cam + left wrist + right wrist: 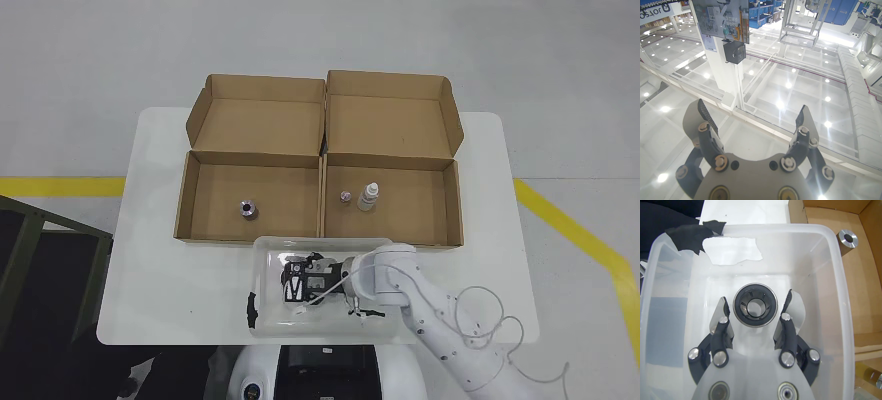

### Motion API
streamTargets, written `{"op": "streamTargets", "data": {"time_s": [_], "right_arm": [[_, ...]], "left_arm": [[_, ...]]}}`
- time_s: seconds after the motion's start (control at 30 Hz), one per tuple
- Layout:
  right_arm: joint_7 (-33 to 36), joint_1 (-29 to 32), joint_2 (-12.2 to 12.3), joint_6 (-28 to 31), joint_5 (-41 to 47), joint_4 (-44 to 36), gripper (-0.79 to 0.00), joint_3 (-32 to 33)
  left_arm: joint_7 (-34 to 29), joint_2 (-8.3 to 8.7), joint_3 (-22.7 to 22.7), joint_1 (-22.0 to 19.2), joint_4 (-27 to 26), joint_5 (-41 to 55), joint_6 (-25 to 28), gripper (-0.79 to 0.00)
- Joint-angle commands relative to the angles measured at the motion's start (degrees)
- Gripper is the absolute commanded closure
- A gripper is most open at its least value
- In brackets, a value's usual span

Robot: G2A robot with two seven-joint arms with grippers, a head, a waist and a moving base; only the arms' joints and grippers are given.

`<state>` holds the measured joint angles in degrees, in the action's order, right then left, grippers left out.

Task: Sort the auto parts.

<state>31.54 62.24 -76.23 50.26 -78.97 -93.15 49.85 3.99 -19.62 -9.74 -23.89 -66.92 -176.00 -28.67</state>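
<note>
A white table (170, 290) carries everything. At its near edge sits one clear plastic bin (262, 262) with torn black tape (251, 308) over one corner. Beyond the bin stand two open cardboard boxes side by side and touching, the left box (200, 200) and the right box (440, 205), with their lids folded back away from the robot. Past the table lies a grey floor (90, 90) crossed by a yellow line (60, 186). The left wrist view looks up at a white gridded ceiling (791, 85) dotted with round lamps.

The left box holds one short metal bushing (247, 208) with a dark bore. The right box holds two things close together: a small white bottle (369, 196) and a tiny pinkish part (345, 196) just beside it. One cylindrical bearing (770, 308) shows in the bin, a steel sleeve with a black inner ring, standing on end on the bin floor.

The right gripper (757, 298) is down inside the bin with its fingers spread wide. The bearing stands between them, with a narrow gap on each side, so neither pad touches it. The left gripper (752, 105) points at the ceiling, its fingers spread wide with nothing between them.
</note>
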Motion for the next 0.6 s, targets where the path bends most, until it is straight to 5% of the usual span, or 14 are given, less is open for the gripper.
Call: {"op": "streamTargets", "data": {"time_s": [0.0, 0.13, 0.33, 0.57], "right_arm": [[-0.4, -0.1, 0.1, 0.0, 0.2, 0.1, -0.369, 0.0], [-0.9, -0.2, 0.2, 0.0, 0.5, 0.4, -0.314, -0.2], [-1.1, -0.6, 0.4, -0.1, 1.4, 0.1, 0.000, -0.4], [-1.4, 0.9, 1.2, -0.2, 3.7, -4.3, 0.000, 1.4]], "left_arm": [[0.0, 0.00, 0.0, 0.0, 0.0, 0.0, 0.0, -0.785], [0.0, 0.00, 0.0, 0.0, 0.0, 0.0, 0.0, -0.785], [0.0, 0.00, 0.0, 0.0, 0.0, 0.0, 0.0, -0.785], [0.0, 0.00, 0.0, 0.0, 0.0, 0.0, 0.0, -0.785]]}}
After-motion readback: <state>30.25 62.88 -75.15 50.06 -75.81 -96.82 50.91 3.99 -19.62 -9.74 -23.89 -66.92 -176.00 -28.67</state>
